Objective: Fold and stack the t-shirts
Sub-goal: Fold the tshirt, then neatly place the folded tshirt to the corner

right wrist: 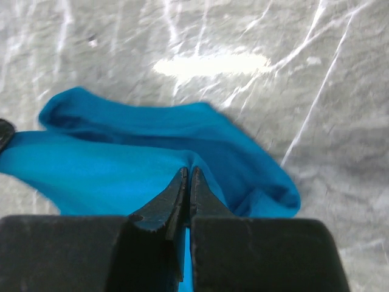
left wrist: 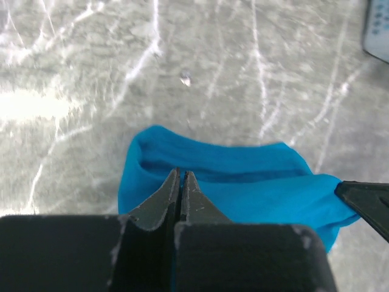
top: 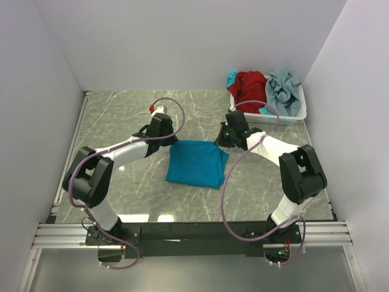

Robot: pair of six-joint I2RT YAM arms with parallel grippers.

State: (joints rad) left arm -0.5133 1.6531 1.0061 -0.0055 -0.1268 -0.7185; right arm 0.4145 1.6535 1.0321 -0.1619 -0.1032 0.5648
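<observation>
The teal-blue t-shirt [top: 196, 163] lies folded in the middle of the table, with its far edge lifted between the two grippers. My left gripper [top: 171, 144] is shut on its far left corner; in the left wrist view the jaws [left wrist: 181, 173] pinch the teal cloth [left wrist: 243, 188]. My right gripper [top: 222, 143] is shut on the far right corner; in the right wrist view the jaws [right wrist: 187, 172] pinch a ridge of the cloth [right wrist: 109, 164]. The red t-shirt [top: 248, 85] and the pale grey-blue t-shirt [top: 283, 91] lie heaped in the basket.
The white lattice basket [top: 285, 120] stands at the back right, and a scrap of teal cloth [top: 231, 78] hangs at its left end. Its corner shows in the left wrist view [left wrist: 378, 30]. White walls close in the marble table [top: 121, 109] on three sides.
</observation>
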